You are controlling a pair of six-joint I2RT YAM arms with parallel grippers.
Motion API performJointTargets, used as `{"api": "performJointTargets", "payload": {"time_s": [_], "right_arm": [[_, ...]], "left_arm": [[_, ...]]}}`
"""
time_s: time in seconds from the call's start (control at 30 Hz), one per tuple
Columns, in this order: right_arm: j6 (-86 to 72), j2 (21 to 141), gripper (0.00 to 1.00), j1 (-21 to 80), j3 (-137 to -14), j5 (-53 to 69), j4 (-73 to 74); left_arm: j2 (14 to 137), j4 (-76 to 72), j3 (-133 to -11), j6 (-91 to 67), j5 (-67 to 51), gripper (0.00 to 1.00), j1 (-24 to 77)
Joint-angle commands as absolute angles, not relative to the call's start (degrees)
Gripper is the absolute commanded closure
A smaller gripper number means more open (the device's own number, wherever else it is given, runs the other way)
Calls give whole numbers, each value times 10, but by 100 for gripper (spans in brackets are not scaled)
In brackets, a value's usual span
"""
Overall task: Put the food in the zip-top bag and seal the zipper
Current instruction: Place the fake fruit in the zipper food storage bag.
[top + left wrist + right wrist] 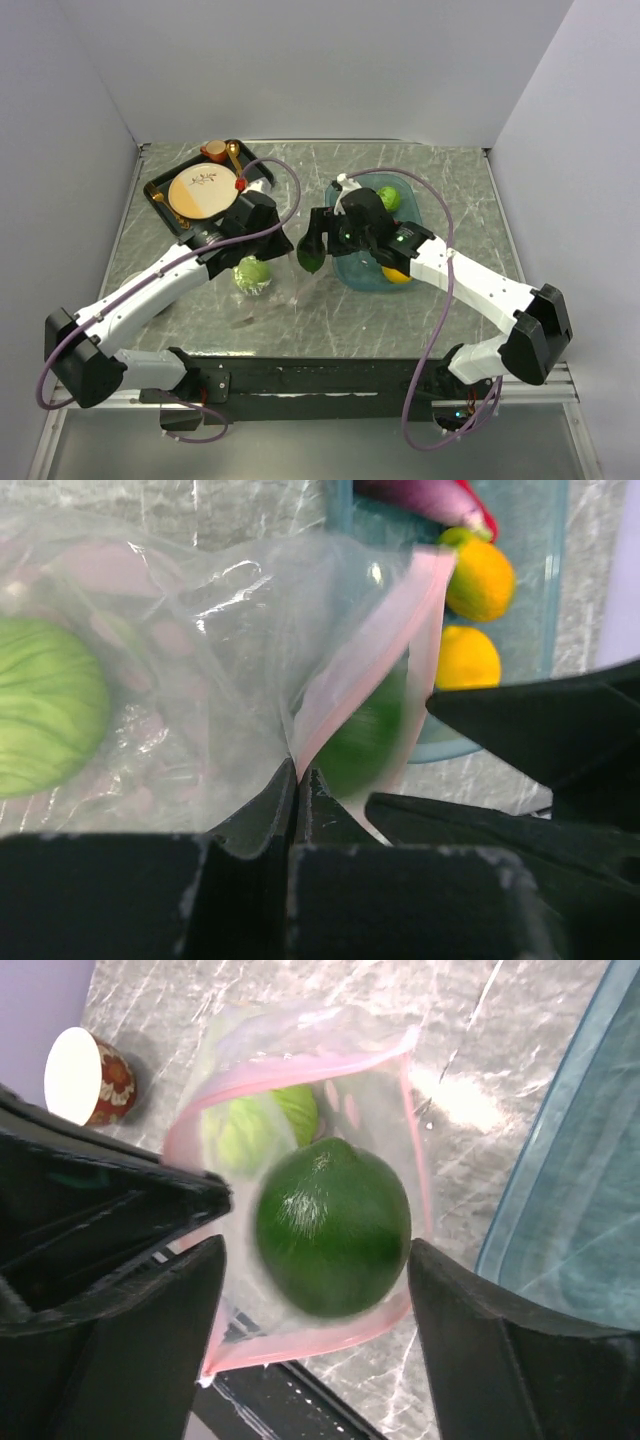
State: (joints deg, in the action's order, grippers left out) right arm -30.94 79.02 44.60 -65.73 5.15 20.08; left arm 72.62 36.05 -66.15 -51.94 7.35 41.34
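The grey-green marbled desk (400, 310) carries a teal translucent plastic tub (560, 1220) at the right of the right wrist view. Left of it lies the clear, crinkly zip-top bag (230, 650), mouth gaping. The film looks thin, limp and slippery, likely to fold shut, so the firmer pale pink zipper strip (290, 1072) is the best place to hold it. The left hand (297, 790) is clamped on the bag's edge by that strip, low in its own frame. A pale green round toy (45, 720) sits inside the bag. A dark green round toy fruit (335, 1225), probably light, smooth and prone to roll, hangs over the mouth, mid-frame. It lies between the fingers of the right hand (315, 1250), which stand wide, with a gap on its left.
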Motion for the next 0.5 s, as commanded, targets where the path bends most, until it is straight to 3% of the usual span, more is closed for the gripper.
{"api": "performJointTargets", "payload": {"time_s": [0.0, 0.17, 0.27, 0.47], "right_arm": [[-290, 773, 13, 451, -691, 23, 193], [-285, 752, 8, 450, -694, 1, 221], [-298, 715, 5, 440, -669, -93, 248], [-339, 684, 2, 358, -594, -149, 321]], "left_arm": [[694, 366, -689, -522, 84, 98, 417], [692, 368, -698, -520, 84, 98, 417], [692, 377, -704, -519, 90, 98, 417], [693, 369, -700, -515, 85, 98, 417]]}}
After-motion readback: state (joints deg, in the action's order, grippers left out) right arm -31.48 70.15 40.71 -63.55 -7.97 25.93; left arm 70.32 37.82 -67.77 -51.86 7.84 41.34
